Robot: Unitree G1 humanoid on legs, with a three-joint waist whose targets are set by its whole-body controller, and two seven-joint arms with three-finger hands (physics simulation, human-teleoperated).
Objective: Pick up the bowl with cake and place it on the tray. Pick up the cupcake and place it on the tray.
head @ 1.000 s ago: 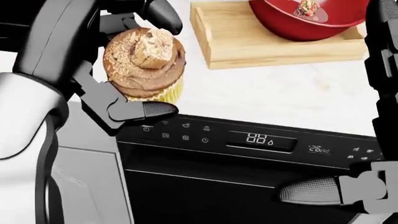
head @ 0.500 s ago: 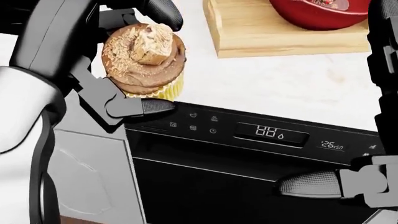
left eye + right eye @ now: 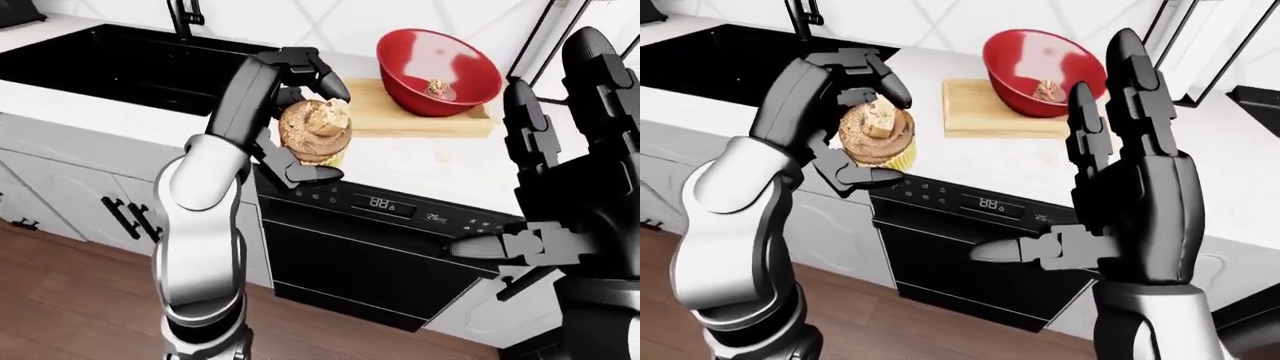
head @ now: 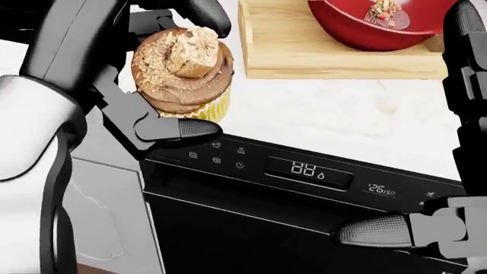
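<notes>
now left fingers [image 4: 182,130] round cupcake [image 4: 182,71]

Both arms wear glossy white upper shells over black forearms, ending in the blocky black left hand [image 3: 300,112] and right hand [image 3: 1130,187], their fingertips [image 4: 377,231] grey and textured.

Premises: a domestic kitchen, rendered in simulation. Evidence follows. A white countertop [image 3: 420,161] runs across the left-eye view, with a black sink [image 3: 120,64] and dark faucet [image 3: 185,15] set into it, beyond the left hand's fingers [image 3: 315,71]. A built-in black dishwasher [image 3: 370,262] with a lit digital control panel [image 4: 308,170] sits under the counter, directly below those fingers. White cabinet doors [image 3: 70,195] with black handles stand beside it. A wooden cutting board [image 3: 990,112] lies on the counter. The wall behind is pale tile [image 3: 300,22]; the floor is brown wood plank [image 3: 70,300].
</notes>
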